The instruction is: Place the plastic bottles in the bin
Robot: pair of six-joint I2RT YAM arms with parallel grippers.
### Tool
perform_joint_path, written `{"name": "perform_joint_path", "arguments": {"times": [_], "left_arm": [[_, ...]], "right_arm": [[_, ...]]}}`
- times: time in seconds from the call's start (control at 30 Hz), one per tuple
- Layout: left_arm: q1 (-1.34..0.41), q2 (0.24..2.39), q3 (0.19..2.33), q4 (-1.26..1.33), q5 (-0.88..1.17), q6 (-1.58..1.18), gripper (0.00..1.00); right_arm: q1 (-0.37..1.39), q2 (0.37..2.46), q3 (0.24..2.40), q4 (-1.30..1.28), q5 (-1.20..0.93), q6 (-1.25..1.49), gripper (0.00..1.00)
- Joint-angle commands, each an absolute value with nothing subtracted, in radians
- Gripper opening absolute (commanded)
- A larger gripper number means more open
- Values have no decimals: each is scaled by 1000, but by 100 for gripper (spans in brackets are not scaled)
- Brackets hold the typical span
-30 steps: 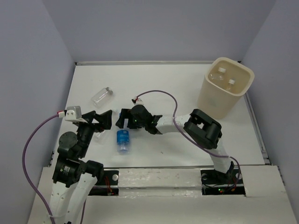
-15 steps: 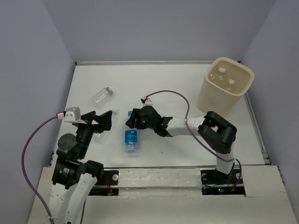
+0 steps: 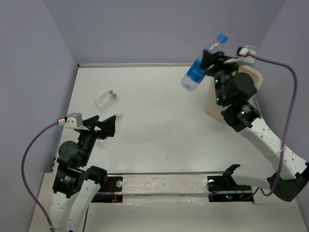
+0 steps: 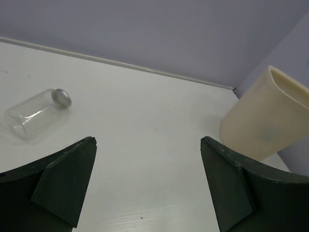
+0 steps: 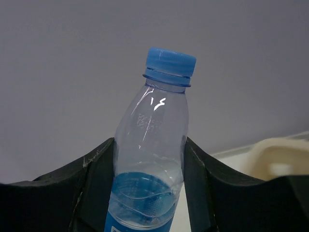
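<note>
The blue-label bottle (image 3: pixel 197 73) hangs in the air at the upper right, cap tilted up, clamped between my right gripper's (image 3: pixel 207 65) fingers. The bin (image 4: pixel 260 123) stands just beside it, perhaps partly under it; my arm hides its mouth. A clear bottle (image 3: pixel 105 99) lies upper left on the table (image 3: pixel 159 111). My left gripper (image 4: pixel 147 145) gapes wide, holding nothing.

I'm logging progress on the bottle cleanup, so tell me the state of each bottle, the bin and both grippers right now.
blue-label bottle: capped, lifted off the table, tilted, gripped near the bin.
clear bottle: lying on its side on the table, cap on.
bin: standing upright, inside hidden.
right gripper: shut on the blue-label bottle.
left gripper: open, empty.
</note>
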State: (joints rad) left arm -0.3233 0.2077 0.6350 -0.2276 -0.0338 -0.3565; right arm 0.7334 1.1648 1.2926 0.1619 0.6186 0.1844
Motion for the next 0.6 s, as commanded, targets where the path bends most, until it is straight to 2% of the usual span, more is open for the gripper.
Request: {"name": "perform_joint_path", "arguments": {"times": [0.0,0.07,0.1,0.2,0.43,0.57], "left_arm": [[-337,180,632,-172,-23,-341,99],[-347,172,632,-175,-26,-341,99],[-350,169,632,-175,-26,-341,99],[-365,161,632,-175,-29,-341,99],[-393,137,632,-176,-37,-339,99],[-402,130,634,-179,-44,-339,99]], "right_arm": [[511,1195,1399,224,827,-192,41],[401,1212,1402,288,842,-259,43],[346,1227,1381,402,850,-349,43],[261,1265,1385,483,857,-431,43],[227,1357,1304,576,879,-572,44],[218,1433,1211,814,910,-768,46]]}}
